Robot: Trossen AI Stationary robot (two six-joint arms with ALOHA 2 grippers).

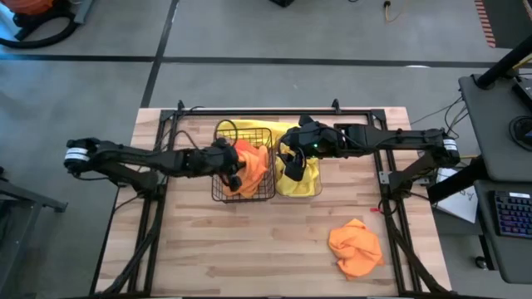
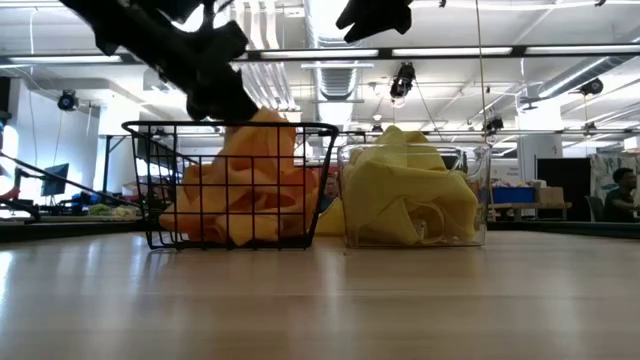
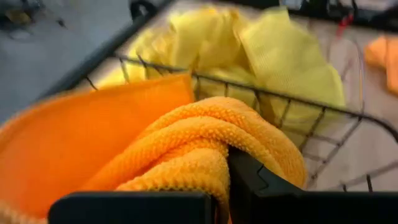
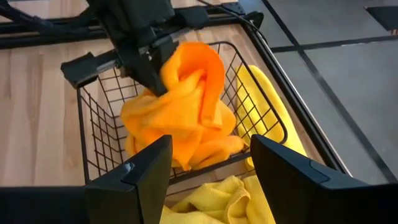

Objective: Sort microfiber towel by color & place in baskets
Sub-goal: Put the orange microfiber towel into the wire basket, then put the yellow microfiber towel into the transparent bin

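Where wire basket (image 1: 223, 187) stands, nubby orange towel (image 3: 205, 143) bunches.

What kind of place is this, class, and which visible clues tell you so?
Probably a robotics lab or workshop: a wooden table on bare concrete, exposed ceiling lights and ducting, and a desk with a keyboard alongside.

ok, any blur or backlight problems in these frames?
Left wrist view: wire basket and yellow towels behind are soft, near orange towel sharper. Low view: bright ceiling lights backlight the scene, left tool reads as a silhouette. High view: evenly lit, loose orange towel clear.
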